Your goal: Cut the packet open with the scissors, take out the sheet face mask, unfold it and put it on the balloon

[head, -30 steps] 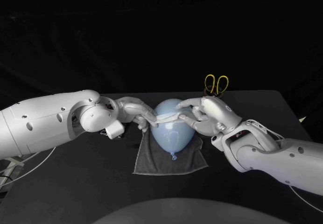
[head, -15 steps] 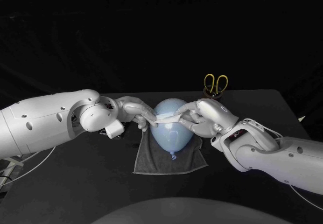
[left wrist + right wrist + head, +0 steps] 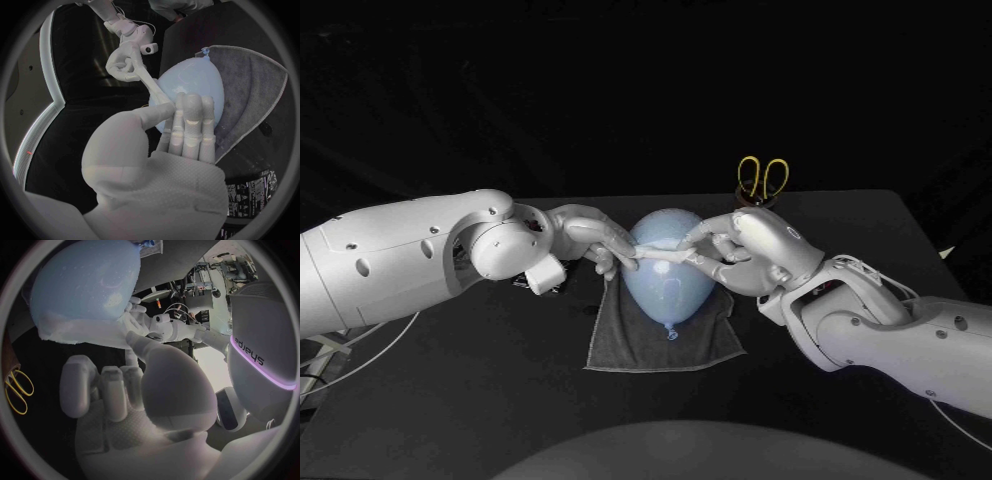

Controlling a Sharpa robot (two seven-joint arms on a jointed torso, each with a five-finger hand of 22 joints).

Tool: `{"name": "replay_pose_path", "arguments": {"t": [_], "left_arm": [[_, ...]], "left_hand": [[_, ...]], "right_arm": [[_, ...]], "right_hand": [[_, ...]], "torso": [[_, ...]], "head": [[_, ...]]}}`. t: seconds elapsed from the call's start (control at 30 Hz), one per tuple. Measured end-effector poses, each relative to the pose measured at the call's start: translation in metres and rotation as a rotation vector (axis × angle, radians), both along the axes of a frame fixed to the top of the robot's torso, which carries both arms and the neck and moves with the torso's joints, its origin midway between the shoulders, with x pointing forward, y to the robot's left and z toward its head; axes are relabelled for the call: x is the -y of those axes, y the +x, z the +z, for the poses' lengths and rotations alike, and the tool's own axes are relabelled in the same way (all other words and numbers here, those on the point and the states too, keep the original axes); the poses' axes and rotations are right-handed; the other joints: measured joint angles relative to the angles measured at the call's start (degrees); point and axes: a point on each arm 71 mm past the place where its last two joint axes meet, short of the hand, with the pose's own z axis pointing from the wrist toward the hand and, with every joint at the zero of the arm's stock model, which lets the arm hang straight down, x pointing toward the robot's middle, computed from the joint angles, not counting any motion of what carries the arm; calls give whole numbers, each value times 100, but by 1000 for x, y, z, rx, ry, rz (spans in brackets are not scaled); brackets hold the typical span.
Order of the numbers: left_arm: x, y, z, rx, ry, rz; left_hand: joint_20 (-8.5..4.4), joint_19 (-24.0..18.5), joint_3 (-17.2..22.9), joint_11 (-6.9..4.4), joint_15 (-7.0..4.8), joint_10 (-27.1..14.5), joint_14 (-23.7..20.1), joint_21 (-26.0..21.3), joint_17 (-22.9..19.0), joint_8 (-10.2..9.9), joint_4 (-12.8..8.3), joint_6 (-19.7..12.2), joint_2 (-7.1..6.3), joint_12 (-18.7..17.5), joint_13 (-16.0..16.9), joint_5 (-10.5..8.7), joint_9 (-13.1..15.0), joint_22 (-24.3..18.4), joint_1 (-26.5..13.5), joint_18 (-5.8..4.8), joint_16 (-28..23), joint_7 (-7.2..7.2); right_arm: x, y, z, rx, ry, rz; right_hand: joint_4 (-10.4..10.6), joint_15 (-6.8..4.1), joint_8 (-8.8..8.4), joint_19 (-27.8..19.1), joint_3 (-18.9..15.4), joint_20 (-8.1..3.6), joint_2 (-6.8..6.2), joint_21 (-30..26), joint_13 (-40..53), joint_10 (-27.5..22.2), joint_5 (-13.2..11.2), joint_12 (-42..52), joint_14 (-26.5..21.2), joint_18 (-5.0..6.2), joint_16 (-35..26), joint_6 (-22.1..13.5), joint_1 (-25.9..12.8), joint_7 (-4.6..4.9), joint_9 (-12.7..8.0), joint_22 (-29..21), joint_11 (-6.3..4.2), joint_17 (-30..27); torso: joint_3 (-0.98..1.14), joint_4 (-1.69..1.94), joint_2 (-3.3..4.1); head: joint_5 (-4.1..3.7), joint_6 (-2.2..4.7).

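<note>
The left hand (image 3: 596, 240) and right hand (image 3: 740, 250) each pinch an end of the sheet mask (image 3: 664, 253) in their fingers (image 3: 615, 246), across the balloon (image 3: 668, 288) lying on a grey towel (image 3: 625, 345) on the counter (image 3: 502, 400). Yellow-handled scissors (image 3: 763, 178) stand in what seems a dark holder (image 3: 751, 203).

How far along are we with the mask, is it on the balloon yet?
Looks done: scissors stand aside at the back, sheet mask is out. In hand: left hand and right hand pinch it, bunched, across the balloon on the towel. Left: unfold it fully, release.
</note>
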Motion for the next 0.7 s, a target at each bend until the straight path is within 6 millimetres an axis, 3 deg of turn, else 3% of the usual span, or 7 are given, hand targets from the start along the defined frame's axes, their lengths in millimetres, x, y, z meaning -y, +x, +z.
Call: {"name": "replay_pose_path", "arguments": {"t": [0.43,0.53,0.7], "left_arm": [[-1,0,-1,-4,-2,-1],[-1,0,-1,-5,-2,-2],[-2,1,-1,-7,-3,3]], "left_hand": [[0,0,0,0,0,0,1,0,-2,20,0,-10,21,0,-1,-3,0,-1,21,-8,0,-10],[0,0,0,0,0,0,1,0,-3,20,0,-10,21,0,-1,-3,0,-1,21,-9,0,-10],[0,0,0,0,0,0,1,0,-2,20,0,-7,21,0,-2,-3,1,-1,21,-11,0,-7]], "right_arm": [[0,-6,-12,-67,-126,77],[1,-7,-15,-68,-150,77],[3,-8,-18,-66,-183,65]], "right_hand": [[-34,-19,148,-1,33,-40,-34,-54,5,19,-11,-156,18,0,-3,-64,28,-45,42,-3,-22,3],[-67,-19,179,-21,0,-60,-112,-145,5,19,-10,-218,18,0,-4,-101,-49,-21,161,-2,-22,5],[-48,-18,183,-21,-64,-60,-229,-190,4,19,-8,-284,18,0,-6,-148,-107,-16,167,0,-22,5]], "torso": [[0,-1,-2],[0,-1,-1],[0,0,1]], "head": [[20,-44],[21,-51],[21,-61]]}}
